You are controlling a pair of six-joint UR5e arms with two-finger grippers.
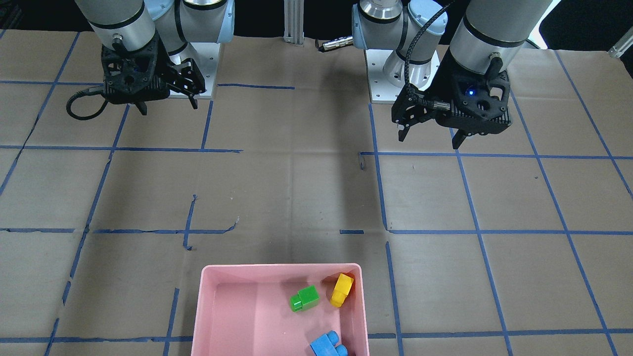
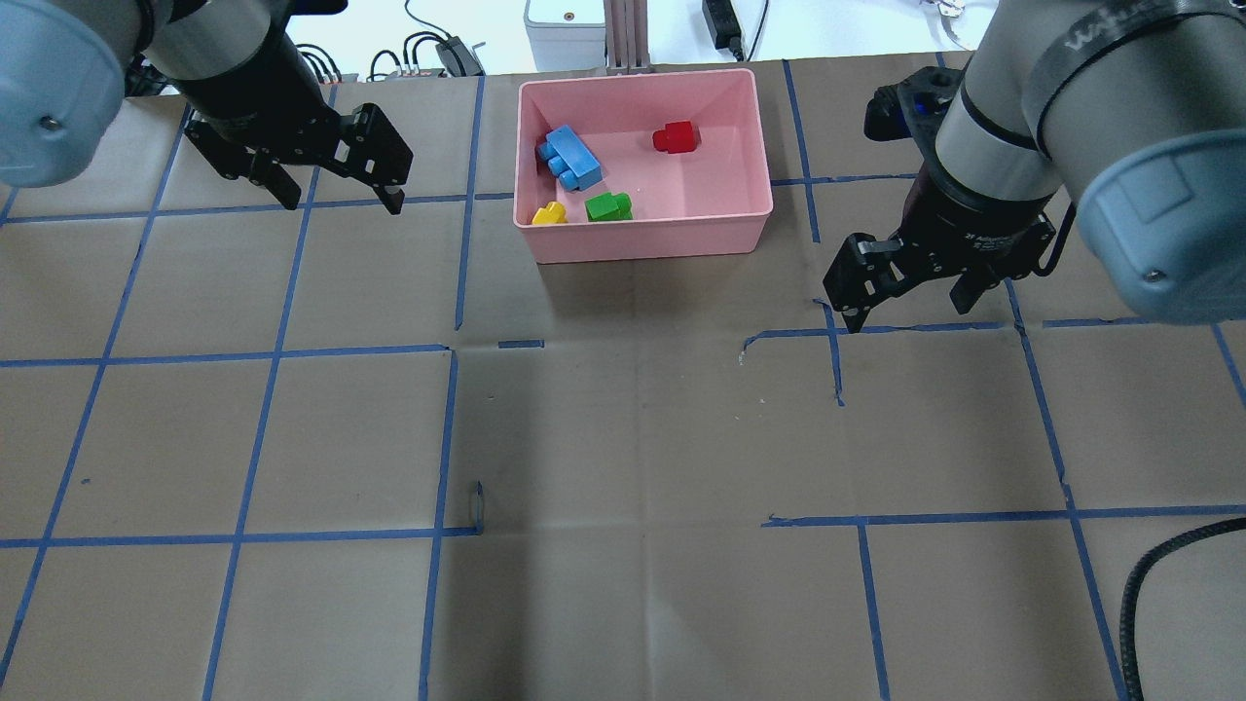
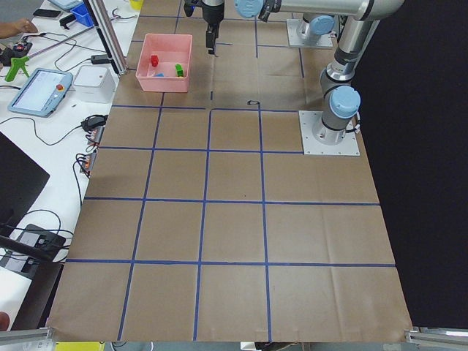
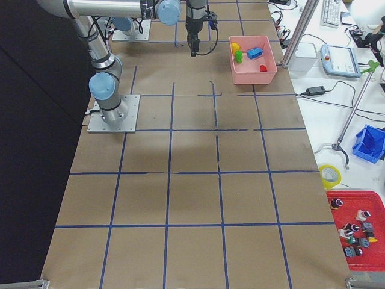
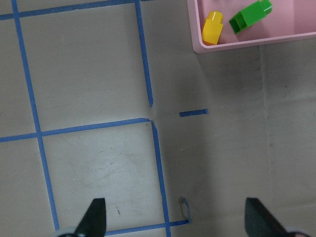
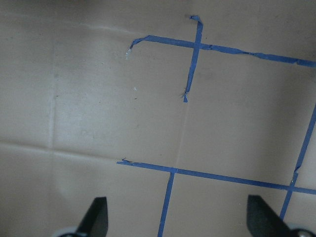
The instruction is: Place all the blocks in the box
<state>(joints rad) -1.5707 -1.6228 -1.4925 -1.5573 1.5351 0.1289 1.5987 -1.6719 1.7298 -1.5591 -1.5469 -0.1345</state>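
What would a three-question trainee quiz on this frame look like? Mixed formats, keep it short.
1. How many blocks lie inside the box?
2. True or false: the left gripper and the right gripper both have open, empty fingers.
3. Which block sits apart from the others, in the half of the box toward the robot's right? A green, B red, C blue.

Key
1. Four: green block, blue block, yellow block, red block.
2. True.
3. B.

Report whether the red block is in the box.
In. The red block rests on the floor of the box, well inside its walls.
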